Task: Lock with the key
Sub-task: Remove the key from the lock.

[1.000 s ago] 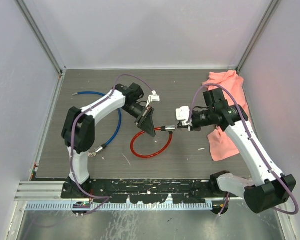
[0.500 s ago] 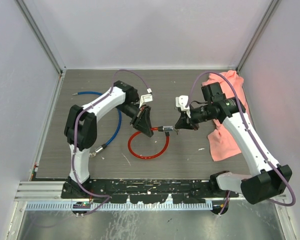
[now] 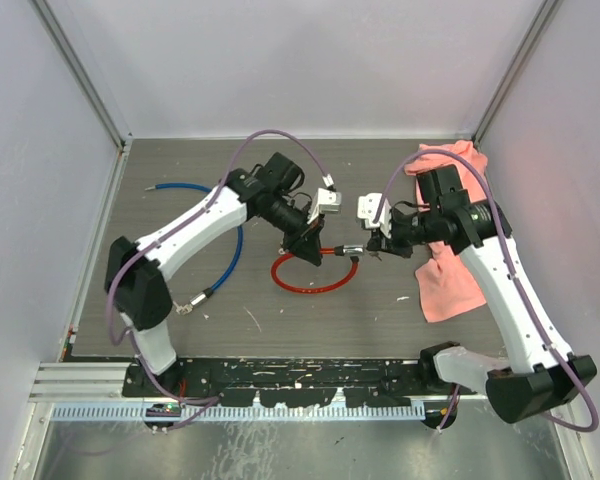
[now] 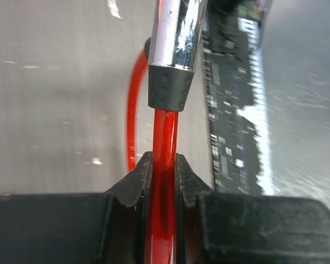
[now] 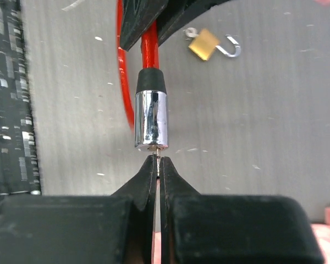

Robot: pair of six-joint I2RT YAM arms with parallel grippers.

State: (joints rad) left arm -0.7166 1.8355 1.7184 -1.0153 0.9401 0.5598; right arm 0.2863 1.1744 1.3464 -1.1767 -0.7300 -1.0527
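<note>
A red cable lock lies coiled mid-table. Its chrome cylinder end is held off the table between my two grippers. My left gripper is shut on the red cable just behind the cylinder. My right gripper is shut on a thin key whose tip sits in the end face of the cylinder. The fingertips of the right gripper nearly touch that face. Most of the key is hidden between the pads.
A small brass padlock with an open shackle lies on the table beyond the cylinder. A blue cable lies at the left. A pink cloth lies at the right under the right arm. A black rail runs along the near edge.
Both arms have shifted toward the far side and slightly right, carrying the cylinder with them. The left wrist has turned. The red loop has been dragged along.
</note>
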